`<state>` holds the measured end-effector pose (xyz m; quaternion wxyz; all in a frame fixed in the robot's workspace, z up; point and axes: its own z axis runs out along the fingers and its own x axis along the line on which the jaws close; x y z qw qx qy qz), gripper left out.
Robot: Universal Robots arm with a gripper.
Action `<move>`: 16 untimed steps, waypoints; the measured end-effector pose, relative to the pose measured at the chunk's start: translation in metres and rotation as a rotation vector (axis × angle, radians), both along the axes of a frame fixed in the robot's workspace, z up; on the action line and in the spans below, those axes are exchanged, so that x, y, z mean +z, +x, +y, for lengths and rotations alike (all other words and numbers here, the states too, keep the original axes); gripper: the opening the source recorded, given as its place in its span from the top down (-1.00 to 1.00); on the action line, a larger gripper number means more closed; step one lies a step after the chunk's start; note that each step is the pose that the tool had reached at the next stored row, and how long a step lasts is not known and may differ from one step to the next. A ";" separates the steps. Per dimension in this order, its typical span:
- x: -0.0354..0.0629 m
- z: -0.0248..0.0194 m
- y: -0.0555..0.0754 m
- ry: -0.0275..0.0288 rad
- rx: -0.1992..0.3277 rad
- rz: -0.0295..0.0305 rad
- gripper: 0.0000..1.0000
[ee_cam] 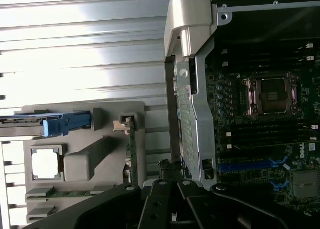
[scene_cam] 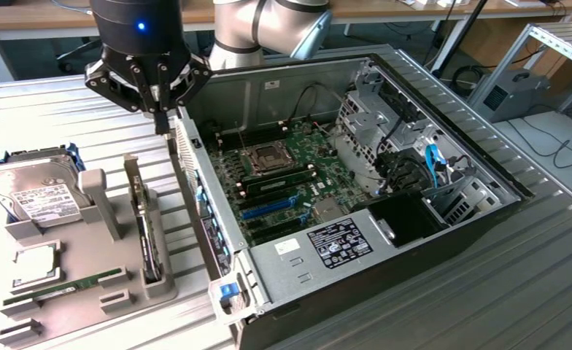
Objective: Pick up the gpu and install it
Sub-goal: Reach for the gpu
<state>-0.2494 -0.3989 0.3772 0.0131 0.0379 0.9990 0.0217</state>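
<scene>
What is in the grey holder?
In the holder the gpu stands on edge, with a hard drive, a processor chip and a memory stick alongside. The gpu's lower edge is hidden inside the holder.

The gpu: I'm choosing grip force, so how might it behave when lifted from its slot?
Probably stiff: the gpu is a flat card standing upright on edge in the gray holder. Likely light, being so slim. Lifted free and set down, it would probably tip, since its edge is narrow.
</scene>
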 end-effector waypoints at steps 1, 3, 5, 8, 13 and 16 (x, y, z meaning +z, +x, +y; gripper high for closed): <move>0.0000 0.0000 0.000 0.0000 0.000 0.0000 0.79; -0.0001 0.0000 -0.001 -0.0001 0.000 0.0000 0.79; -0.0001 0.0000 -0.002 -0.0001 0.000 0.0000 0.79; -0.0002 0.0000 -0.004 0.0000 0.000 0.0000 0.79; -0.0003 0.0000 -0.005 0.0000 0.000 0.0001 0.79; -0.0003 0.0000 -0.007 0.0000 0.000 0.0001 0.79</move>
